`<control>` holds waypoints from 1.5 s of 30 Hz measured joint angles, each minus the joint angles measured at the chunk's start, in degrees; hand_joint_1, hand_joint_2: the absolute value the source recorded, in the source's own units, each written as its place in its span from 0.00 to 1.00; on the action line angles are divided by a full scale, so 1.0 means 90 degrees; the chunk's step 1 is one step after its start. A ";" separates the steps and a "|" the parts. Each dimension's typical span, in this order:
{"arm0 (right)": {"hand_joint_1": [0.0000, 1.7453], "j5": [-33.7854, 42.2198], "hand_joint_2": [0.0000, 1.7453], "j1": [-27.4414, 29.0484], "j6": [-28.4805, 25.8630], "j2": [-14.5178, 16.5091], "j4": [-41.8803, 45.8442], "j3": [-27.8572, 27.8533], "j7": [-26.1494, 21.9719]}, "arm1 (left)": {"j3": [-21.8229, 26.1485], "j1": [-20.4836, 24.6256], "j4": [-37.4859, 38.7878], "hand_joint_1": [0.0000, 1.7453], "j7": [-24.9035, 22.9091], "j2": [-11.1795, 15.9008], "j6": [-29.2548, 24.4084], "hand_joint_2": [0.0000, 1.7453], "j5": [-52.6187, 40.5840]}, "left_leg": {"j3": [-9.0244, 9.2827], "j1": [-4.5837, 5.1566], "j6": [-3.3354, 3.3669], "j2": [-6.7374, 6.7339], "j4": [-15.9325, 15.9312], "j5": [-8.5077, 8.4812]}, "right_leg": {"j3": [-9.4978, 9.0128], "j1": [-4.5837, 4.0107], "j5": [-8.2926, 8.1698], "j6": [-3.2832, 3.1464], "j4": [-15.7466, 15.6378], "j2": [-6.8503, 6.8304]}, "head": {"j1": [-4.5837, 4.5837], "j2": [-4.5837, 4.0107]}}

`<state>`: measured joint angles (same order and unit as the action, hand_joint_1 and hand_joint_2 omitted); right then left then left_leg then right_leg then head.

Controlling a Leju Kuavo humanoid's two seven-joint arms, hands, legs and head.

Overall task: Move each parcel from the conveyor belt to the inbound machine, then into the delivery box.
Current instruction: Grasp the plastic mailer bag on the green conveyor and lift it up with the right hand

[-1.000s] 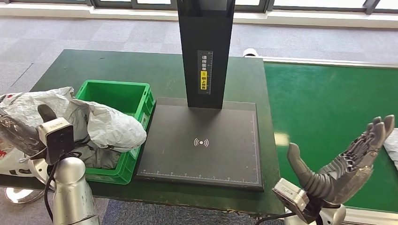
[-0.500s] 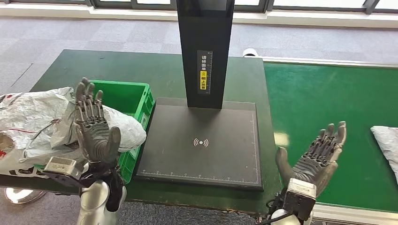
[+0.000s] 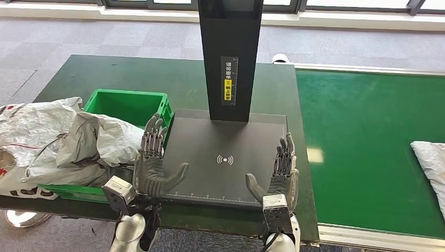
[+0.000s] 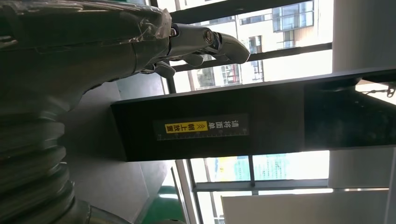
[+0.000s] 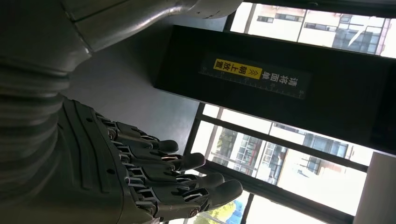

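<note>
Crinkled grey plastic parcels [image 3: 113, 142], glossy green plastic crate [image 3: 126, 100], matt black scanner plate [image 3: 225, 157].

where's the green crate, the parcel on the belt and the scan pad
green crate [image 3: 128, 95], head view, far rim.
parcel on the belt [image 3: 431, 163], head view, its grey top.
scan pad [image 3: 224, 142], head view, bare surface above the symbol.

Inbound machine [image 3: 225, 157]: matte black plate, white signal symbol at centre, fine white ruler marks along front and right edges; black upright column, yellow-and-white label [image 3: 229, 79].
Delivery box [image 3: 131, 107]: bright green, at table's left edge.
Parcels [image 3: 105, 142] in and over it: crinkled grey-white wrap, red print at far left.
Table [image 3: 173, 79]: dark green.
Conveyor belt [image 3: 362, 131]: brighter green, pale frame; grey-white parcel [image 3: 430, 163] at its right edge.
Left hand [image 3: 152, 163], right hand [image 3: 281, 176]: dark grey fingers, silver forearms.
Floor: grey carpet.
</note>
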<state>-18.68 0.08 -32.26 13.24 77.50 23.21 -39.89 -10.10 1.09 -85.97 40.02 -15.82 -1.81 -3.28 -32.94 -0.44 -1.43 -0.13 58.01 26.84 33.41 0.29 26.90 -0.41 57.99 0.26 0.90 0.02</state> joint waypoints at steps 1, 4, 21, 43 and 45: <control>0.00 0.0015 1.00 -0.0015 -0.0002 -0.0016 -0.0061 0.0028 0.0000 | -0.0004 -0.0004 0.0040 0.00 0.0000 0.0001 -0.0042 1.00 -0.0013 | -0.0001 0.0000 0.0000 0.0001 0.0000 0.0000 | 0.0000 0.0000 0.0000 0.0000 0.0000 0.0000 | 0.0000 0.0000; 0.00 0.0020 1.00 -0.0050 -0.0008 -0.0060 -0.0244 0.0101 0.0001 | -0.0015 -0.0007 0.0140 0.00 0.0000 0.0008 -0.0171 1.00 -0.0050 | -0.0001 0.0001 0.0001 0.0000 0.0000 0.0001 | -0.0001 0.0001 0.0000 0.0000 0.0000 0.0000 | 0.0000 0.0000; 0.00 -0.0021 1.00 -0.0144 0.0124 -0.0168 -0.0689 0.0201 -0.0005 | -0.0117 -0.0136 0.0309 0.00 0.0005 0.0025 -0.0411 1.00 -0.0160 | 0.0000 0.0001 0.0000 0.0000 0.0000 0.0000 | -0.0001 0.0001 0.0000 -0.0001 0.0000 0.0000 | 0.0000 0.0000; 0.00 0.0137 1.00 -0.0184 -0.0070 -0.0184 -0.0982 0.0200 -0.0015 | -0.0116 -0.0166 0.0449 0.00 0.0005 0.0030 -0.0418 1.00 -0.0254 | 0.0001 0.0001 0.0000 0.0000 0.0000 0.0000 | -0.0001 0.0001 0.0000 -0.0001 0.0000 -0.0001 | 0.0000 0.0000; 0.00 0.0152 1.00 -0.0183 -0.0083 -0.0187 -0.1029 0.0199 -0.0015 | -0.0116 -0.0165 0.0484 0.00 0.0005 0.0029 -0.0413 1.00 -0.0254 | 0.0001 0.0001 0.0000 0.0000 0.0000 -0.0001 | -0.0001 0.0001 0.0000 -0.0001 0.0000 -0.0001 | 0.0000 0.0000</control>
<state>-17.31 -1.56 -33.00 11.56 68.24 25.00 -40.02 -11.15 -0.40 -81.61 40.06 -15.56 -5.53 -5.57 -32.93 -0.43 -1.43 -0.13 58.01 26.83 33.41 0.30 26.90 -0.42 57.99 0.26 0.90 0.02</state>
